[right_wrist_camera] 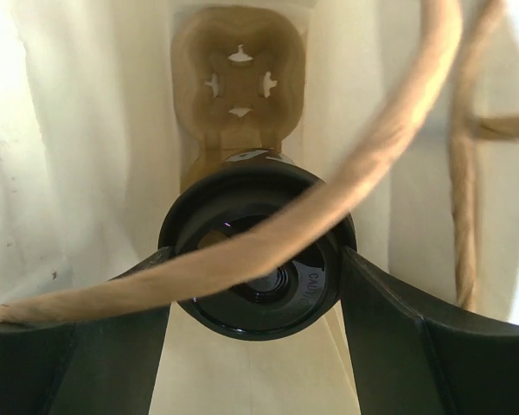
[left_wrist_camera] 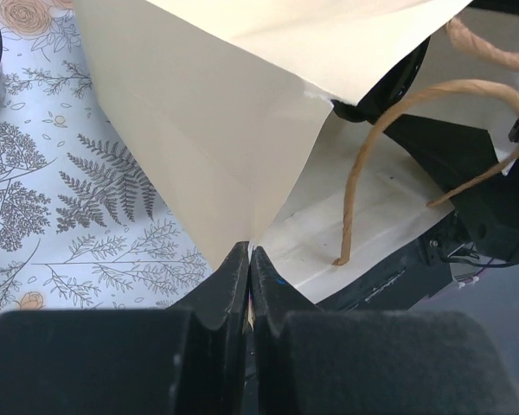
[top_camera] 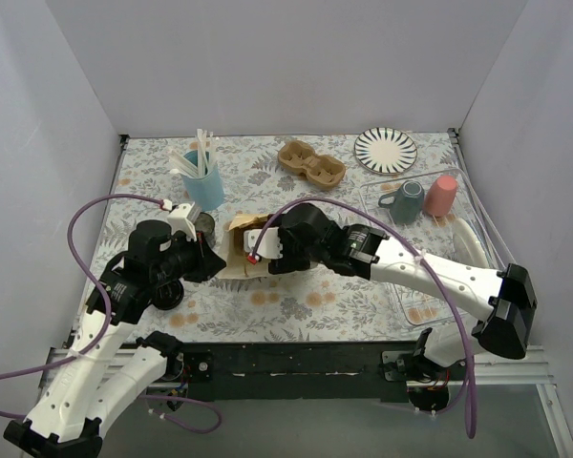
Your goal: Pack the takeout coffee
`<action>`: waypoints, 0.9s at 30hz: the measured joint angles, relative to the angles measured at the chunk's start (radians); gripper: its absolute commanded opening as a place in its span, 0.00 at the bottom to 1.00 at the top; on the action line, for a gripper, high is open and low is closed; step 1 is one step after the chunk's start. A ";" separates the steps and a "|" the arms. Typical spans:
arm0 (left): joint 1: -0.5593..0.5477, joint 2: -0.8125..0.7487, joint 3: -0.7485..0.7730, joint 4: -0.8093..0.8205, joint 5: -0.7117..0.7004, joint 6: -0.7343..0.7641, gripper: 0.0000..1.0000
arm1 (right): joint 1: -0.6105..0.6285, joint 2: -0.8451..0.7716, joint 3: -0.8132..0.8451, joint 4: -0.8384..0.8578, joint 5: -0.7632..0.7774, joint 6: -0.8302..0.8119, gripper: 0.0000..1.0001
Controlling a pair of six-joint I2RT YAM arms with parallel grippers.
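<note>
Right end effector around takeout coffee

Soft, even white light fills the top view, and the table carries only faint, soft-edged shadows. In the left wrist view the paper bag is bright and sharp on its outer face and shaded inside its mouth. The left gripper at the bottom edge is near-featureless black. The right wrist view glows warm through the paper and is blown out along its left and right edges. The twine handle is out of focus, and small glints sit on the takeout coffee.
</note>
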 measured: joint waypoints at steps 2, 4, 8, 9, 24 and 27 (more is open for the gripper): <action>0.000 0.003 0.000 0.000 -0.001 -0.003 0.00 | -0.019 -0.012 -0.003 0.016 -0.029 -0.004 0.52; 0.000 0.003 0.000 0.000 -0.003 -0.005 0.00 | -0.029 -0.031 -0.017 0.036 -0.046 -0.007 0.52; 0.000 0.005 0.000 0.003 -0.004 -0.013 0.00 | -0.043 -0.063 -0.057 0.070 -0.069 -0.020 0.52; 0.000 0.008 0.000 0.003 -0.004 -0.016 0.00 | -0.045 -0.065 -0.071 0.081 -0.072 -0.024 0.52; 0.000 0.039 0.001 0.024 0.009 -0.063 0.00 | -0.063 0.000 -0.107 0.162 -0.066 -0.167 0.51; 0.000 0.039 0.001 0.021 0.012 -0.063 0.00 | -0.063 0.020 -0.105 0.171 -0.072 -0.180 0.51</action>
